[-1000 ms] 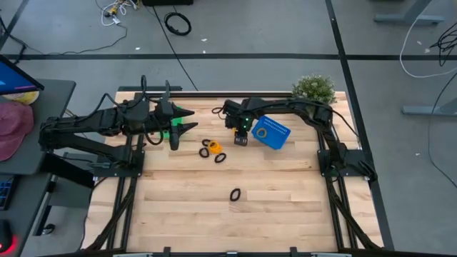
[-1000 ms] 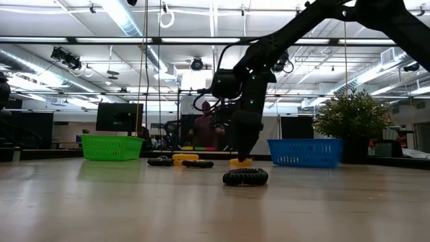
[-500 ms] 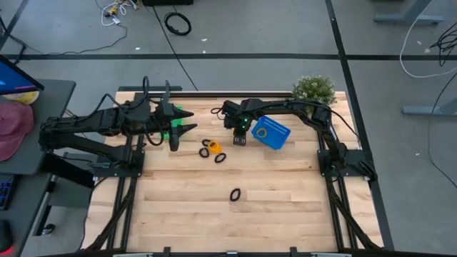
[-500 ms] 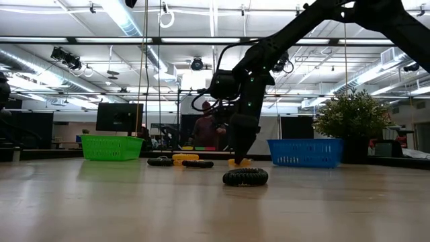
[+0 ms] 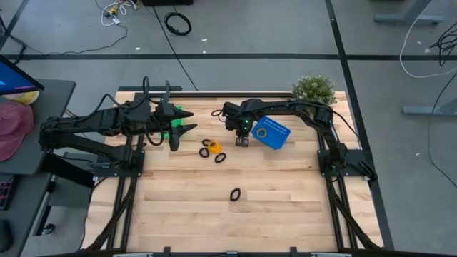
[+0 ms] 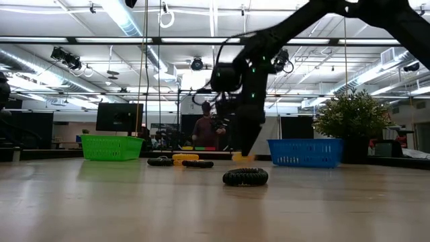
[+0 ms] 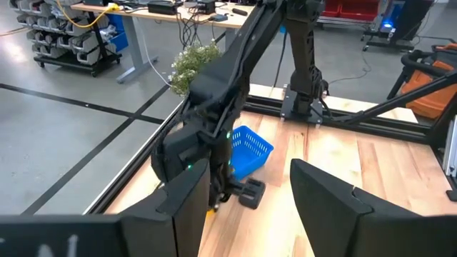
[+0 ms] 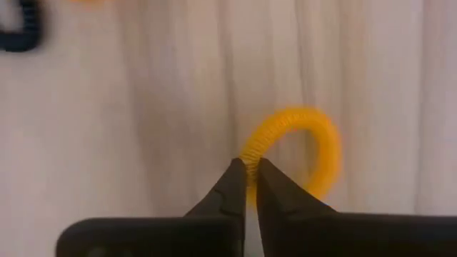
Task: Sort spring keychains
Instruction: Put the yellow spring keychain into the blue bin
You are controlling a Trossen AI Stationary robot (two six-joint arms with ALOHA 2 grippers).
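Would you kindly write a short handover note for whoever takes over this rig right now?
Right claw: shut on an orange keychain, just off the table beside the blue basket.
Left claw: open, idle over the green basket.
On the table: a cluster of one orange keychain and three black ones, plus a lone black keychain nearer the front.
Done: blue basket already holds an orange keychain.
Left: drop the held one, sort the other five.

One orange spring keychain [image 8: 300,150] hangs pinched above the table; a black-and-orange cluster [image 5: 211,149] and lone black loop [image 5: 235,193] lie flat.
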